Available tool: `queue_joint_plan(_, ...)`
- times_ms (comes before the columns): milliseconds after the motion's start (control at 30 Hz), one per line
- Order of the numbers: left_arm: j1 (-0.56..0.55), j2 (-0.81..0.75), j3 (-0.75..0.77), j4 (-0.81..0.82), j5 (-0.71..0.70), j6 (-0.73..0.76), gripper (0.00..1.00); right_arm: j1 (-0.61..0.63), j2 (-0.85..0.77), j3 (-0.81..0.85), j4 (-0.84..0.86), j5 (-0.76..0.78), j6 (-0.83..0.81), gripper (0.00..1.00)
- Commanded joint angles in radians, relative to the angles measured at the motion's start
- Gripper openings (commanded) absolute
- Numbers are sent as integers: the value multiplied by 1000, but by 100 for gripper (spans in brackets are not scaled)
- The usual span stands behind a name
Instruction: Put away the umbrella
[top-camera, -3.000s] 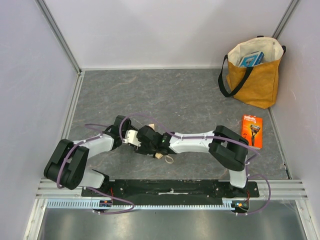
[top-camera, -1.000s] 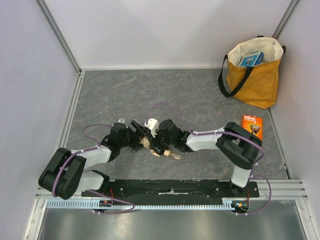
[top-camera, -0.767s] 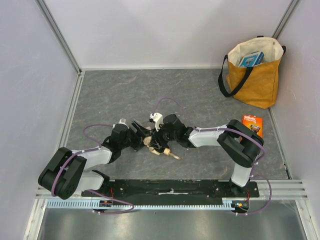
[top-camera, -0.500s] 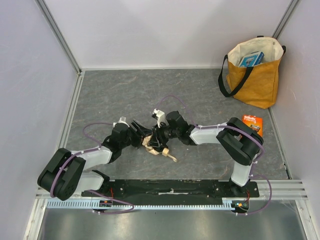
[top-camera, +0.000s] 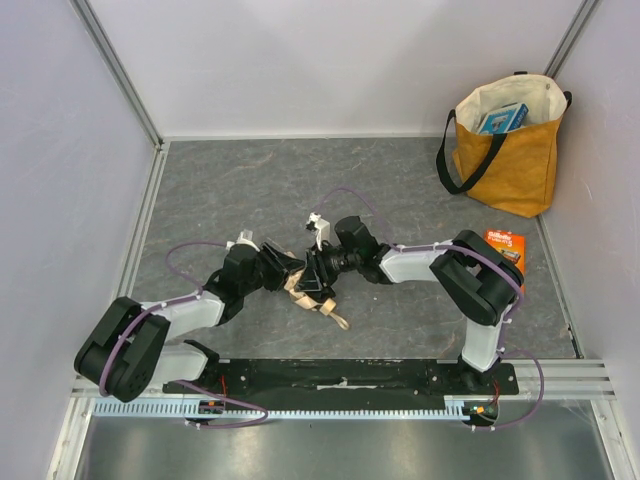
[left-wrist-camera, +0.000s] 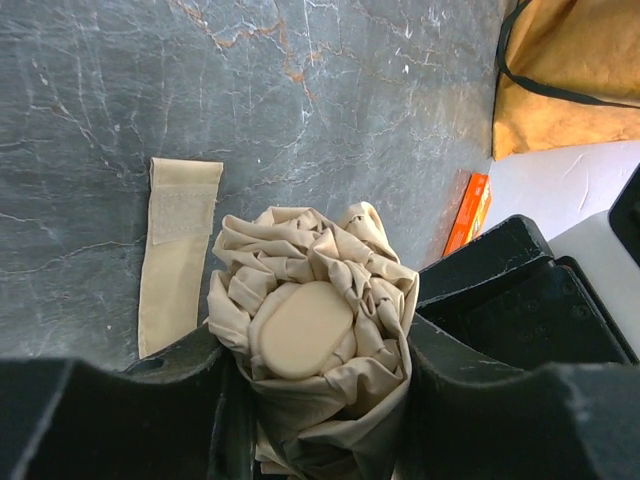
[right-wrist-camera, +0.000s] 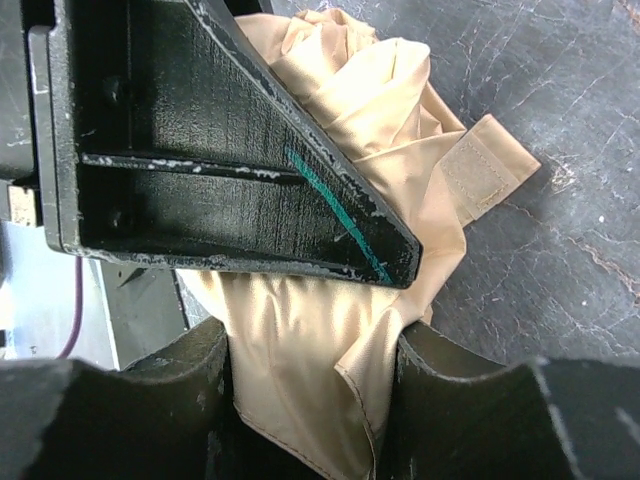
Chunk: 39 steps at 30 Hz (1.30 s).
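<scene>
Crumpled cream fabric of the umbrella (top-camera: 306, 292), soft and wrinkled, lies by the middle of the near edge of the grey marbled table (top-camera: 240, 190); left gripper (left-wrist-camera: 315, 392) and right gripper (right-wrist-camera: 305, 400) both clench it.

Collapsed umbrella (top-camera: 303, 290): crumpled cream fabric bundle, strap loose, wooden handle toward near edge.

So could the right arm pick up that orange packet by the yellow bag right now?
Probably not straight away. The right gripper is closed on the umbrella, so it is busy. The orange packet lies uncovered beside that arm's elbow, so it looks within range once the gripper lets go.
</scene>
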Motion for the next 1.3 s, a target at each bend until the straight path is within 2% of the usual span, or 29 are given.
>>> queue_joint_plan(0, 1, -26, -7, -80, -37, 73, 2, 8, -56, 122, -137, 33, -130, 1)
queue_joint_plan(133, 1, -34, -1, -91, -20, 5, 2, 10, -73, 157, -249, 137, -181, 19)
queue_joint_plan(300, 1, -41, 7, -60, -7, -67, 2, 20, -117, 159, -288, 226, -166, 47)
queue_joint_plan(400, -1, -32, 33, -61, 11, -87, 2, 48, -134, 172, -326, 290, -190, 55)
queue_joint_plan(500, 1, -20, 54, -81, 42, -136, 2, 94, -114, 234, -407, 365, -252, 56)
queue_joint_plan(600, 1, -11, 77, -136, 85, -209, 2, 166, -88, 295, -504, 546, -336, 51)
queue_joint_plan(733, 1, -41, 77, -187, 138, -325, 2, 296, -35, 340, -579, 955, -514, 22)
queue_joint_plan(767, 1, -51, 79, -192, 146, -341, 2, 324, -16, 343, -581, 1034, -545, 19)
queue_joint_plan(867, 2, -71, 73, -154, 174, -400, 2, 362, 7, 305, -533, 1142, -609, 19)
queue_joint_plan(967, 7, -80, 87, -149, 217, -415, 2, 372, 16, 254, -490, 1253, -643, 25)
queue_joint_plan(1067, 5, -107, 91, -173, 201, -406, 2, 370, 1, 220, -456, 1239, -652, 34)
queue_joint_plan(1200, 7, -95, 96, -189, 183, -369, 2, 364, -33, 202, -433, 1136, -616, 38)
queue_joint_plan(1267, 5, -86, 97, -189, 183, -345, 2, 360, -38, 199, -427, 1081, -599, 20)
